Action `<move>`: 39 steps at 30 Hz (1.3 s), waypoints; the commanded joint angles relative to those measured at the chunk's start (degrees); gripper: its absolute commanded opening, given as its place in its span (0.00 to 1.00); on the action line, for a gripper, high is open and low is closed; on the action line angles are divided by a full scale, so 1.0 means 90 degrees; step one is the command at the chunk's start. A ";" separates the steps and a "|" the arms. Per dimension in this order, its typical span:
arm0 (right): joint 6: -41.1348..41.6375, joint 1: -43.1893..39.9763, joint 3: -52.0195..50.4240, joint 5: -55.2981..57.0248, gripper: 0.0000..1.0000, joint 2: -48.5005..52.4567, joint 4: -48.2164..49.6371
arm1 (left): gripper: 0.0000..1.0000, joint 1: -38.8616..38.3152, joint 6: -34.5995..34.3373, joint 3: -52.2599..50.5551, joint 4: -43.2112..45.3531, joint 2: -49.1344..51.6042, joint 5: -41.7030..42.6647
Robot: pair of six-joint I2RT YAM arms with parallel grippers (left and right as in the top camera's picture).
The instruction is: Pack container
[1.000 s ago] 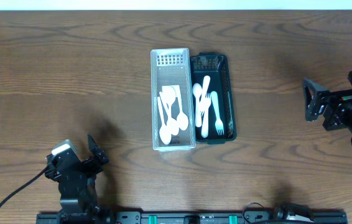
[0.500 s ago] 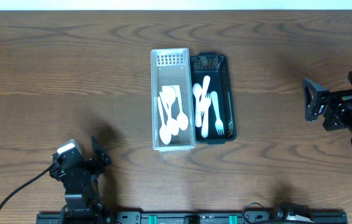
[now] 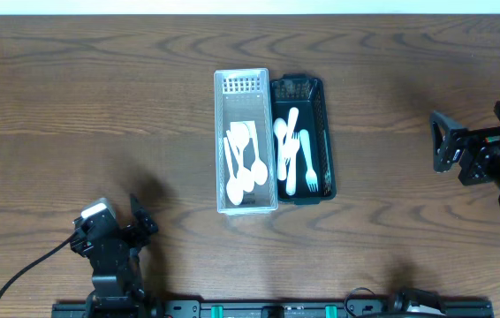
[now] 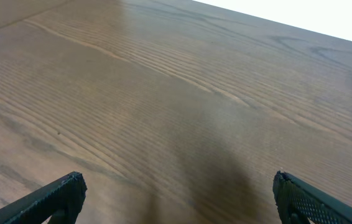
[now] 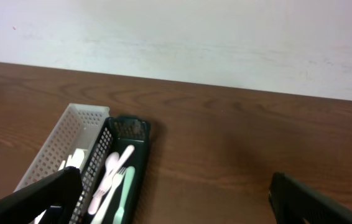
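Spoons (image 3: 243, 163) lie in white basket (image 3: 241, 84); left gripper (image 4: 176, 183) and right gripper (image 5: 175, 180) — both spread wide.

Even, diffuse light covers the tabletop (image 3: 100, 106), and the overhead view is sharp. Soft, blurred shadows lie near the tabletop's lower left corner and right edge. In the left wrist view, a pale sheen crosses the wood grain.
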 commanded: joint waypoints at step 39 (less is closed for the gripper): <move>-0.1010 0.1430 -0.7436 0.0372 0.99 -0.4269 0.2951 | 0.98 0.0027 -0.0085 -0.0134 0.0005 -0.0046 -0.0056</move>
